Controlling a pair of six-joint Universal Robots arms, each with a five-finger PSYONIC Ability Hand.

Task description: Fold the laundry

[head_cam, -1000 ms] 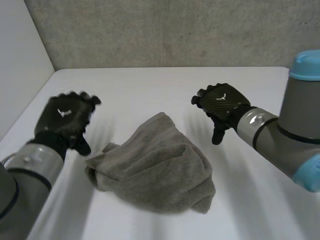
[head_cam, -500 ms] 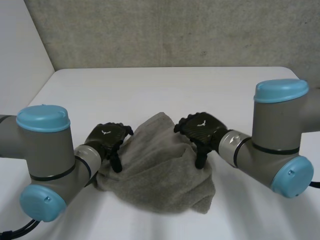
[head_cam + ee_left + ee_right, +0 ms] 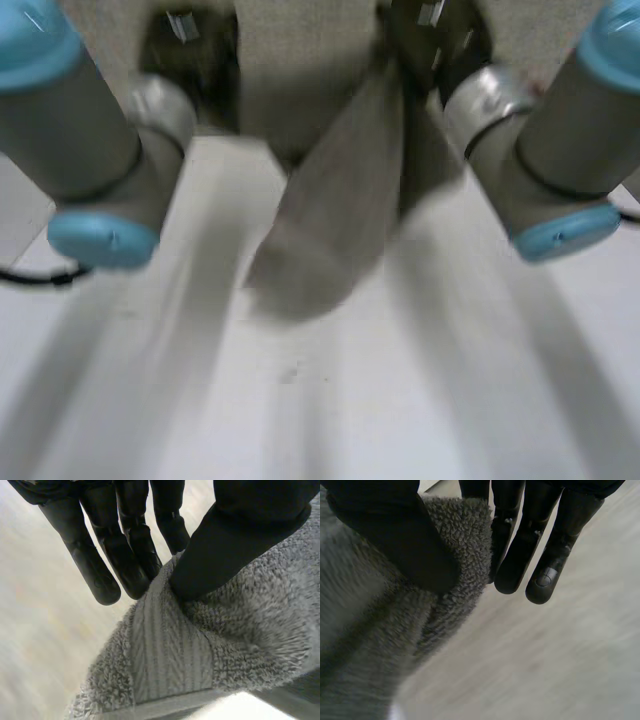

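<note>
- Left hand (image 3: 240, 530) pinches the towel (image 3: 200, 645). Its thumb presses the cloth against straight fingers, right at the hemmed edge beside the flat woven band.
- Right hand (image 3: 385, 535) pinches another stretch of the towel's edge the same way, with the thumb sunk into the fluffy pile and the fingers straight behind it.
- Nearest you in the head view, the white table (image 3: 330, 420) lies bare on this side of the cloth, so you have open room across its whole width there.
- Farther in, the towel hangs down in the middle, between the two arms. You cannot tell whether its blurred lower end touches the table.
- It is grey terry with a thick looped pile, and it drapes in bunched folds rather than as one flat sheet.
- Your left arm (image 3: 90, 140) and right arm (image 3: 540, 170) stand close on either side of the hanging cloth and crowd the space beside it. Both hands are high up at the far end.
</note>
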